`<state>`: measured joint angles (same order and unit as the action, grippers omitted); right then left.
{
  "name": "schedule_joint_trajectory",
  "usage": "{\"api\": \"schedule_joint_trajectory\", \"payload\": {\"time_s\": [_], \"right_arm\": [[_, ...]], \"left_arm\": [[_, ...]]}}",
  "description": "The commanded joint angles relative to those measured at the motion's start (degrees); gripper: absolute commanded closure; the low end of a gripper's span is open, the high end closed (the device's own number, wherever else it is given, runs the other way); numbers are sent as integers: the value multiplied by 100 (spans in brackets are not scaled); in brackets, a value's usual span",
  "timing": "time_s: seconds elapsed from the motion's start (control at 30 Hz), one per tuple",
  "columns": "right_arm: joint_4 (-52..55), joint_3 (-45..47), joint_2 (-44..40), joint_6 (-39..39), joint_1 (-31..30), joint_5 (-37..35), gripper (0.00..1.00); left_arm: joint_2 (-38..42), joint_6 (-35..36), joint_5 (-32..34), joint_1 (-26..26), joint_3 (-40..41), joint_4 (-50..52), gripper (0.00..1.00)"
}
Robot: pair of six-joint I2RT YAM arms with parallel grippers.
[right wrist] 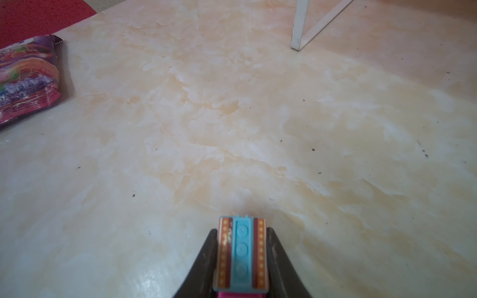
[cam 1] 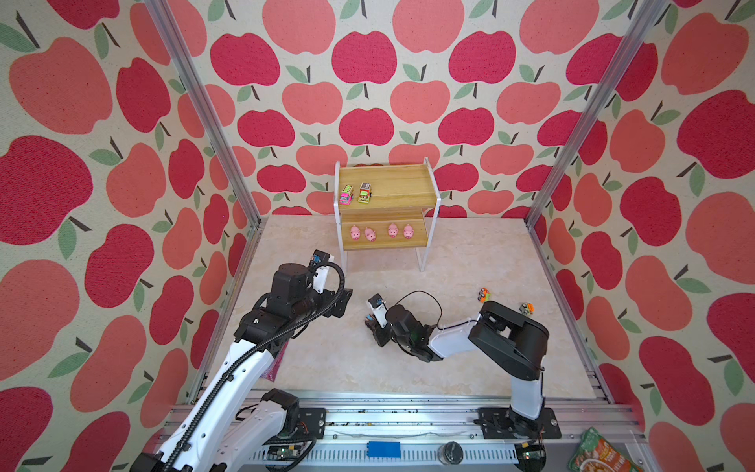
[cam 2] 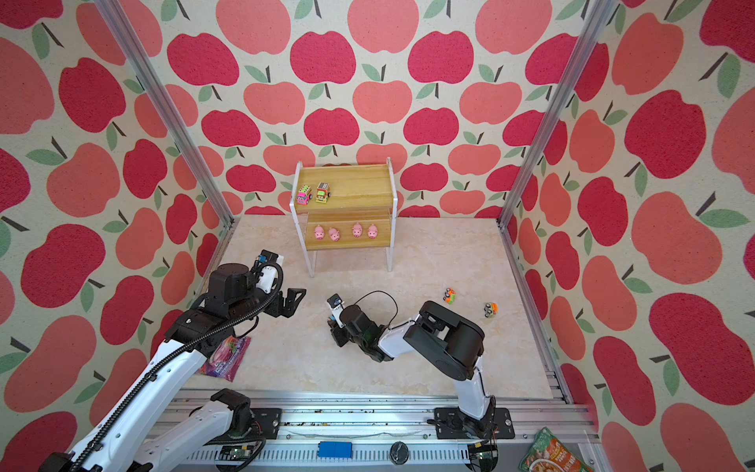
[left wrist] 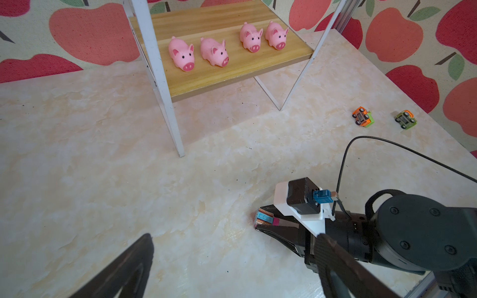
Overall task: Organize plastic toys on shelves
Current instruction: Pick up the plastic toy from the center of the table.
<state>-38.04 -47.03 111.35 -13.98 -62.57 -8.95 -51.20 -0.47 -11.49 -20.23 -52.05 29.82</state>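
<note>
Probably light, hard and slick, the blue-pink truck [right wrist: 241,252] sat pinched by its sides between right fingers [right wrist: 206,260]; left fingers [left wrist: 124,271] gaped empty.

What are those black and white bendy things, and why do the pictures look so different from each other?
They are two robot arms with pinchers for hands. Two pictures come from two cameras high above, looking down on the whole table. The other two come from little cameras on each arm's wrist. The rack holds four pink pigs on its lower board and two toy trucks on top. An orange truck and a green truck lie tipped over on the table near the right arm. A purple snack packet lies by the left arm. The right gripper is pinching a blue and pink truck. The left gripper is wide open and holds nothing.
</note>
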Motion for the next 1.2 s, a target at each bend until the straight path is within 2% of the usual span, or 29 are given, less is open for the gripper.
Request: {"api": "schedule_joint_trajectory", "payload": {"time_s": [0.0, 0.17, 0.37, 0.63, 0.87, 1.17], "right_arm": [[93, -61, -199, 15, -6, 113, 77], [677, -151, -874, 136, -1, -85, 81], [2166, -790, -1796, 412, 56, -445, 81], [3911, -2249, -2466, 803, 380, -750, 81], [5043, -4056, -2129, 1019, 826, -909, 83], [5929, -6695, -707, 1413, 1081, -1682, 83]], "left_arm": [[70, 22, 93, 61, 49, -152, 1], [88, -53, 121, 154, 46, -182, 1], [111, -170, 13, 370, 42, -259, 1], [207, -415, -309, 853, 49, -481, 1], [123, -635, -448, 1150, 41, -624, 1], [-193, -990, -565, 1129, -222, -842, 1]]}}
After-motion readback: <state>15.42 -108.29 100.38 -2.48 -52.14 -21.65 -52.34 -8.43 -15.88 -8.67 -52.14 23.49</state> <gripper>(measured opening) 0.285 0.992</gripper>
